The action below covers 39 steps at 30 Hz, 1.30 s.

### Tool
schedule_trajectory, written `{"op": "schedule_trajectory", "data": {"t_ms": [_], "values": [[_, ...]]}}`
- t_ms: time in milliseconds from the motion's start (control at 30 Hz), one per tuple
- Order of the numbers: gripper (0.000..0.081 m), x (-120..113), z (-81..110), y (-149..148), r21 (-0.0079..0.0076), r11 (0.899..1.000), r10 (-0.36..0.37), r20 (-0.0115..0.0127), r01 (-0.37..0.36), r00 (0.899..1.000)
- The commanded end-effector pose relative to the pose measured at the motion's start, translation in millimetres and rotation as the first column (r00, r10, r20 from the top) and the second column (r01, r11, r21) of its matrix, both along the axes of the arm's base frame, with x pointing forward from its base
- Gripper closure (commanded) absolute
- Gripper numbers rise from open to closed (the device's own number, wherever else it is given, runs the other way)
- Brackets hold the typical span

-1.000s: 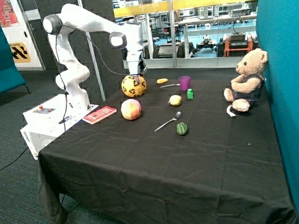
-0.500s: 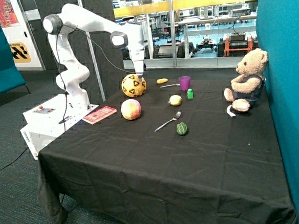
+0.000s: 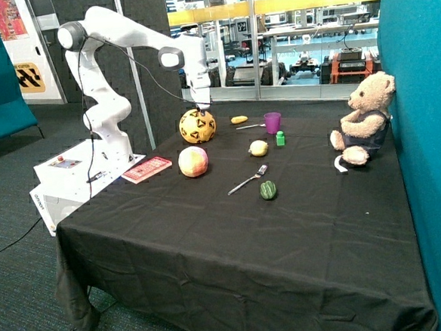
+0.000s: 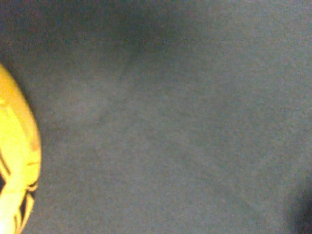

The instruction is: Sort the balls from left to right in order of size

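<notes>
A yellow and black football (image 3: 197, 126) sits on the black tablecloth near the far edge. A smaller pink and yellow ball (image 3: 193, 161) lies in front of it. A small yellow ball (image 3: 259, 148) lies further toward the teddy bear side. My gripper (image 3: 201, 105) hangs just above the football's top, apart from it. In the wrist view the football (image 4: 14, 165) shows only as a yellow curve at the picture's edge, with black cloth (image 4: 170, 122) filling the rest.
A purple cup (image 3: 273, 122), a green block (image 3: 281, 138), a small yellow object (image 3: 238, 119), a spoon (image 3: 248, 181) and a green object (image 3: 268, 190) lie around the small ball. A teddy bear (image 3: 365, 120) sits by the teal wall. A red book (image 3: 147, 169) lies on the table near its edge.
My gripper was at about this same height a second ago. It has moved a little sideways. The football stays where it was.
</notes>
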<state>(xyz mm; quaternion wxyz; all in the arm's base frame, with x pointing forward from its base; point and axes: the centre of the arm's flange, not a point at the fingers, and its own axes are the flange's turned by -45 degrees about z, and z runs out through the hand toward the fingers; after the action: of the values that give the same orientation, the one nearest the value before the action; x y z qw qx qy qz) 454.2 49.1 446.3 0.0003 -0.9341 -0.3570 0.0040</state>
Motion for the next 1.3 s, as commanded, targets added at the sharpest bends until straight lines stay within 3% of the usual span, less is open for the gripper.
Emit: {"op": "schedule_trajectory", "data": {"t_ms": [0,167,400,467,533,567,633,733,833,1267], "values": [[0.0317,-19.6,-1.1,20.7,0.0022,0.995,0.099,0.0078,-0.099,0.995],[0.0221,-24.0,-2.1,30.8,0.0022,0.991,0.134,0.0078,-0.134,0.991],[0.0102,-39.3,-5.6,53.8,0.0022,0.976,0.219,0.0078,-0.219,0.976],[0.0147,-44.1,-5.8,59.9,0.0022,0.971,0.241,0.0078,-0.241,0.971],[0.0242,-50.9,-5.6,67.6,0.0022,0.962,0.274,0.0078,-0.274,0.962],[0.0152,-55.6,-5.5,72.6,0.0022,0.953,0.302,0.0078,-0.302,0.953],[0.0150,-62.8,-5.4,79.8,0.0022,0.947,0.322,0.0078,-0.322,0.947],[0.0067,-68.3,-5.5,84.9,0.0022,0.941,0.337,0.0078,-0.337,0.941],[0.0126,-74.2,-6.1,89.3,0.0022,0.934,0.356,0.0078,-0.356,0.934],[0.0102,-94.1,-7.8,103.4,0.0022,0.912,0.410,0.0078,-0.410,0.912]]}}
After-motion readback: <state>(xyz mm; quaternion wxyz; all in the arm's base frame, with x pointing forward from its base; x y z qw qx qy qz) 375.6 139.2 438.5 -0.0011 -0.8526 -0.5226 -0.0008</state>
